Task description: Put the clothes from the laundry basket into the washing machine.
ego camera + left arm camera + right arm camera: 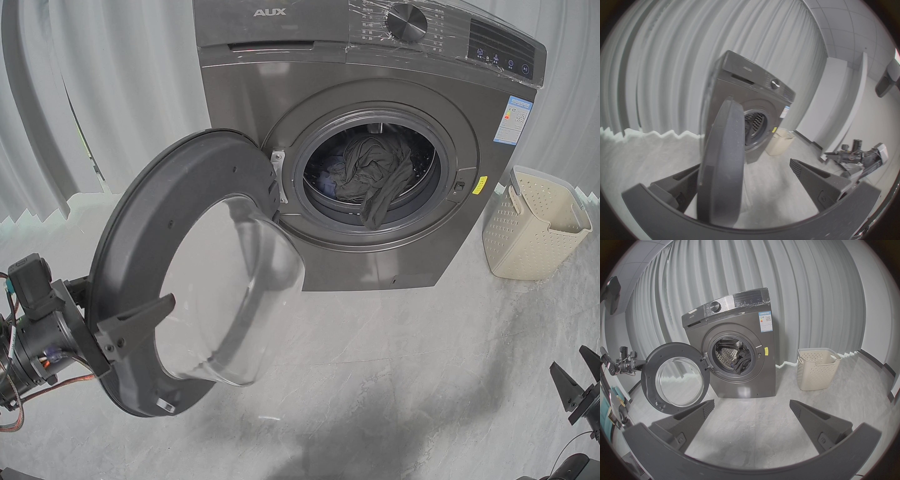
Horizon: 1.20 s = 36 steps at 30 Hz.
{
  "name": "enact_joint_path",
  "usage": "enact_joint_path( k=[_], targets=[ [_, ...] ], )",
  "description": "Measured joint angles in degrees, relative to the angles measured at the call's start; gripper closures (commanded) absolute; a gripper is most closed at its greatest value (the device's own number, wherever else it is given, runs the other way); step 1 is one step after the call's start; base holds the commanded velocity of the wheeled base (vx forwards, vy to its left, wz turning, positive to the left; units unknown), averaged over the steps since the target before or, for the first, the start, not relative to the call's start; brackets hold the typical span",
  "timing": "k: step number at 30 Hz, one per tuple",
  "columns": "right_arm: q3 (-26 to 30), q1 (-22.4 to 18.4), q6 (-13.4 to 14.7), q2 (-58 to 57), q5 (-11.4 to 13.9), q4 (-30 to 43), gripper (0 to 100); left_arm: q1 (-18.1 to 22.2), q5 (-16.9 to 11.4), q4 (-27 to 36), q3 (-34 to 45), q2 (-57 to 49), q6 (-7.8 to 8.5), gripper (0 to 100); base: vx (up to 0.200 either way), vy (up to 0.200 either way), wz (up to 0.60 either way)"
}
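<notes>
The washer (262, 94) stands at my 12 o'clock on the grey floor (406, 375), with its round door (156, 206) swung wide open toward 10 o'clock, so the glass bowl faces me. The clothes (375, 175) sit in the drum, a dark grey bundle with something bluish behind it. One dark end hangs out over the lower lip of the opening, at about 6 o'clock on the ring. The cream basket (519, 244) stands on the floor just beside the washer's right side, at my 2 o'clock, tilted a little. My left jaws are at 8 o'clock, spread wide and straddling the outer rim of the door. One finger (134, 325) lies across the door's inner face and the other is behind the door; I cannot tell whether either one touches it. My right jaws hang low at 4 o'clock, well apart from everything, also spread wide and holding nothing. They point toward the washer and the basket.
</notes>
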Motion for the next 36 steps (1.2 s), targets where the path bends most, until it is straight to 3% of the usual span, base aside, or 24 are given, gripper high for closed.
enact_joint_path(
  k=[4,10,13,17,20,23,28,32,36],
  targets=[
    [0.18,0.00,0.09,0.00,0.02,0.01,0,-4.28,-0.44,-1.07,0.39,0.91,-1.32,0,0.000,0.000,0.00],
    [0.20,0.00,0.13,0.07,0.09,-0.02,0,-4.83,0.26,-1.45,1.16,-0.20,-2.02,0,0.000,0.000,0.00],
    [0.18,0.00,0.13,0.07,0.07,-0.02,0,-3.72,0.33,-1.71,1.00,-1.27,-2.66,0,0.000,0.000,0.00],
    [0.20,0.00,0.18,0.05,0.09,-0.02,0,0.11,-0.13,-1.89,0.94,-3.75,-6.53,0,0.000,0.000,0.00],
    [0.27,0.00,0.18,0.07,0.09,-0.02,0,3.67,-0.41,-1.56,1.13,-5.16,-7.66,0,0.000,0.000,0.00],
    [0.24,0.00,0.16,0.18,0.09,-0.10,0,8.09,-0.55,-1.12,1.66,-5.42,-6.70,0,0.000,0.000,0.00],
    [-0.06,-0.06,0.11,0.55,0.07,-0.21,0,11.54,-0.76,-0.78,2.45,-2.79,-3.32,0,0.000,0.000,0.00],
    [-0.26,-0.11,0.11,0.88,0.05,-0.24,0,10.01,-1.32,-0.78,2.86,0.09,-1.04,0,0.000,0.000,0.00],
    [-0.59,-0.11,0.13,1.37,0.05,-0.24,0,5.90,-1.50,-1.27,2.65,3.04,-0.27,0,0.000,0.000,0.00]
  ],
)
